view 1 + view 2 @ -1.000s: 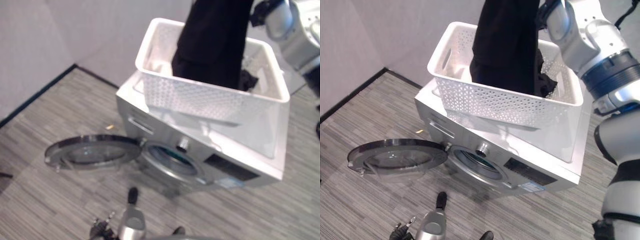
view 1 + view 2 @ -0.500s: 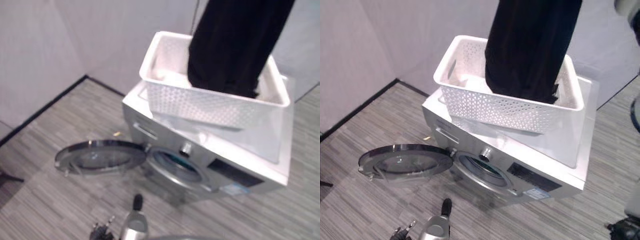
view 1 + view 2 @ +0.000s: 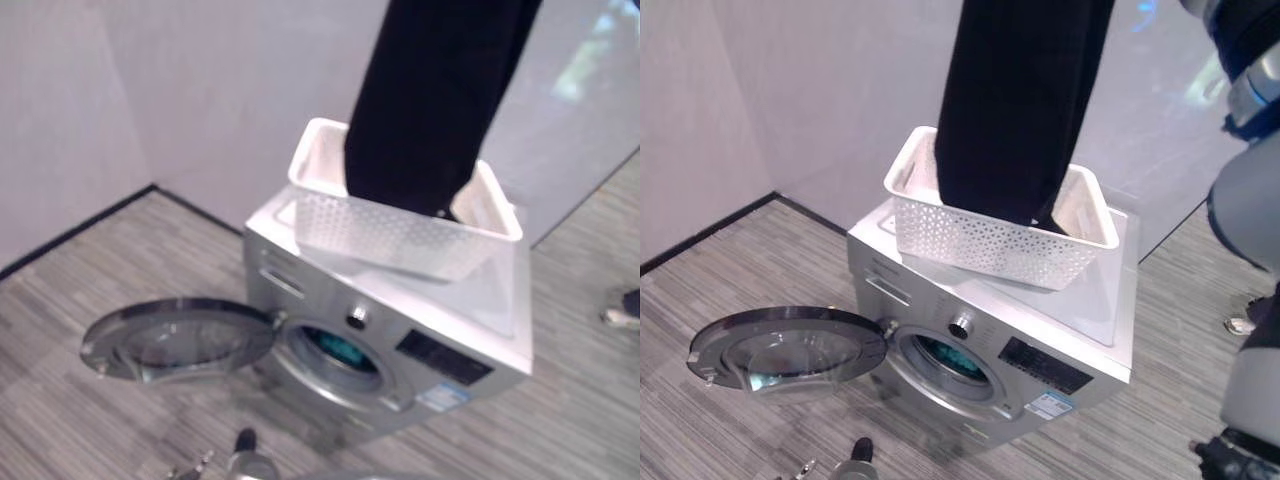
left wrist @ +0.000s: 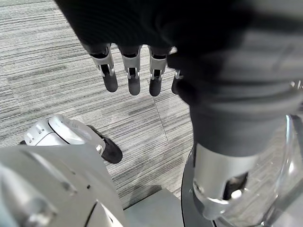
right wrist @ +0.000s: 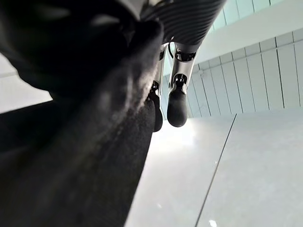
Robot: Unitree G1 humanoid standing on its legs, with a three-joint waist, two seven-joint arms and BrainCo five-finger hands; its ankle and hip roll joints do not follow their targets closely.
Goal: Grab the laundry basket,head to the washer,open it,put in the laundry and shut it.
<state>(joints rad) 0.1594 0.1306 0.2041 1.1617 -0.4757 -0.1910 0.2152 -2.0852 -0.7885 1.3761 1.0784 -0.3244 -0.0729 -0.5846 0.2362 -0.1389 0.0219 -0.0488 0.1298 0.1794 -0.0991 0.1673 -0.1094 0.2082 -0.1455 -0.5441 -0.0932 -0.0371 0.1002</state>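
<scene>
A white perforated laundry basket [image 3: 985,235] stands on top of a silver front-loading washer [image 3: 1080,300]. The washer's round door [image 3: 175,340] hangs open to the left, and something teal shows inside the drum [image 3: 338,350]. A long black garment [image 3: 1015,100] hangs from above, its lower end still inside the basket. My right hand [image 5: 177,94] is high up, with the black cloth [image 5: 94,156] pinched against its fingers. My left hand [image 4: 130,71] hangs low over the floor in front of the washer, fingers straight and holding nothing.
Grey walls stand close behind the washer and meet in a corner at the left. The striped grey floor [image 3: 80,290] lies around the open door. A person's shoe [image 3: 1240,325] shows at the right edge.
The black garment has been lifted higher, most of it now out of the basket. The camera has tilted up and back, so the washer sits lower and smaller in view.
</scene>
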